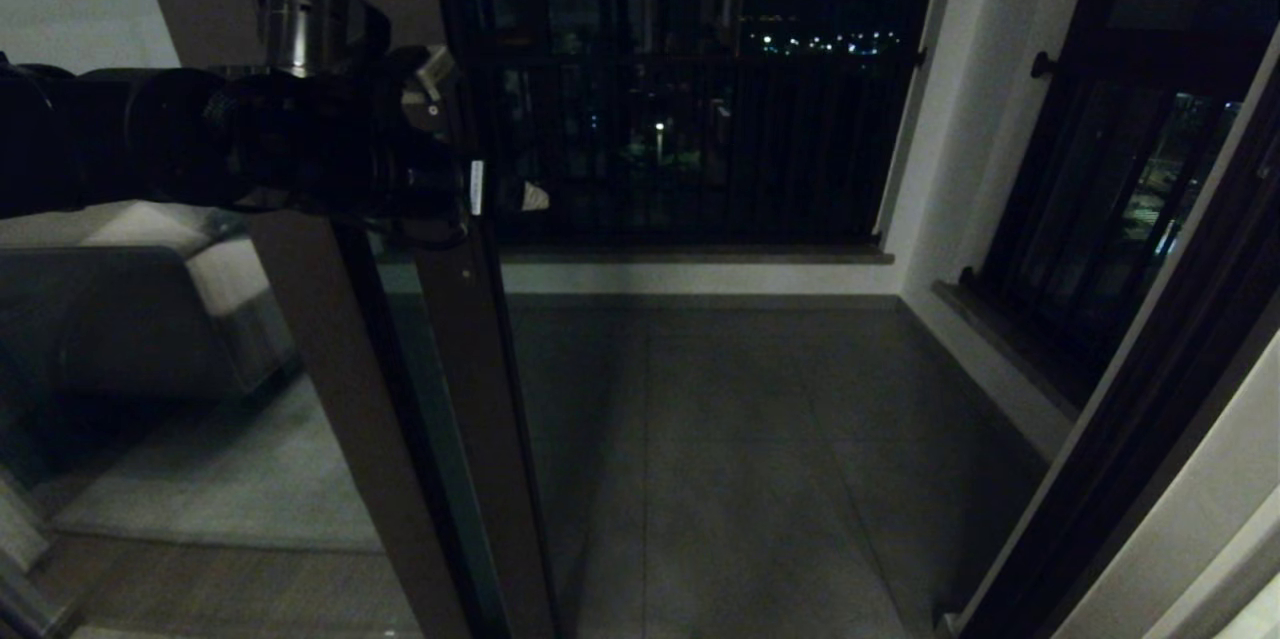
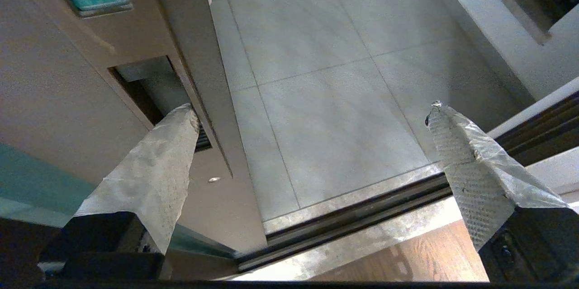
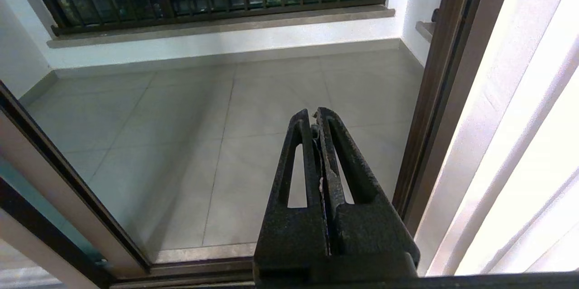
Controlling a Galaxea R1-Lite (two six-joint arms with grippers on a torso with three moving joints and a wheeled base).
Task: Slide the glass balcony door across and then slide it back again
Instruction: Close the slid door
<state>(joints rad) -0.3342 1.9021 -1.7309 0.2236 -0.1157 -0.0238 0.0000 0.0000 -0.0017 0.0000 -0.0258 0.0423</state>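
Note:
The glass balcony door (image 1: 468, 399) stands slid to the left, its dark brown stile overlapping the fixed pane's frame, and the doorway beside it is open. My left gripper (image 1: 490, 194) is open at the stile's edge at about mid height. In the left wrist view the left gripper (image 2: 311, 110) straddles that edge: one taped finger (image 2: 154, 176) rests in the recessed handle (image 2: 149, 83), the other (image 2: 457, 149) hangs free over the opening. The door's lower frame (image 3: 68, 180) shows in the right wrist view. My right gripper (image 3: 314, 115) is shut on nothing, low by the right jamb, out of the head view.
Grey balcony tiles (image 1: 720, 439) lie beyond the floor track (image 2: 353, 216). A dark barred railing (image 1: 690, 149) closes the far side and a barred window (image 1: 1110, 209) the right wall. The dark door jamb (image 1: 1130, 439) stands at the right. A sofa (image 1: 120, 309) shows behind the fixed pane.

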